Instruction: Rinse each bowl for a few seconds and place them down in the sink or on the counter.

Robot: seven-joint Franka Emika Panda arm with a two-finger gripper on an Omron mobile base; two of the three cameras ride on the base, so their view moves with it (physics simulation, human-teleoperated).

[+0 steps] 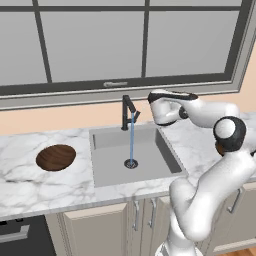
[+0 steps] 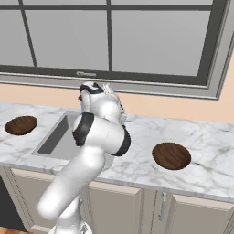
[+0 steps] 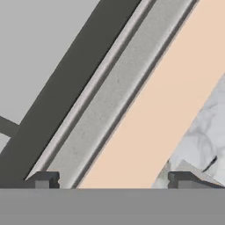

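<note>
Brown grainy bowl (image 2: 171,155) sits half-hidden behind the arm on veined marble counter (image 1: 30,180); its twin (image 1: 56,157) lies left of the grey sink (image 1: 107,167). Gripper (image 3: 113,180) fingers spread wide, empty.

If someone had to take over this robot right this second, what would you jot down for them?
Gripper: open, holding nothing, pointed at the window frame and wall behind the counter.
Faucet: running, water falling onto the drain of the sink.
Bowls: one on the counter left of the sink; the other on the counter right of the sink. Both sit upright, apart from the basin.
Done: water is on. Whether either bowl has been rinsed cannot be told.
Left: likely pick up a bowl, hold it under the stream, set it down, then repeat with the other.
</note>
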